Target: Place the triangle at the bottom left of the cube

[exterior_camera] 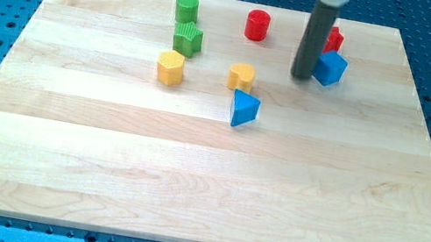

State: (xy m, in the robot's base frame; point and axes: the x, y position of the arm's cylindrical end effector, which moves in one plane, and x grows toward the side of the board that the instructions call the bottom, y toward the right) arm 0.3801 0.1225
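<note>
The blue triangle (243,108) lies near the board's middle, just below a yellow block (242,77). The blue cube (330,68) sits at the view's upper right. My tip (301,75) rests on the board right beside the cube's left side, touching or nearly touching it. The triangle lies to the lower left of the cube, about 90 pixels away. The rod partly hides a red block (334,40) behind the cube.
A green cylinder (186,7) and a green star-like block (187,39) stand at the upper left. A yellow hexagon-like block (170,68) lies below them. A red cylinder (256,25) stands at the top middle. The wooden board (203,190) lies on a blue perforated table.
</note>
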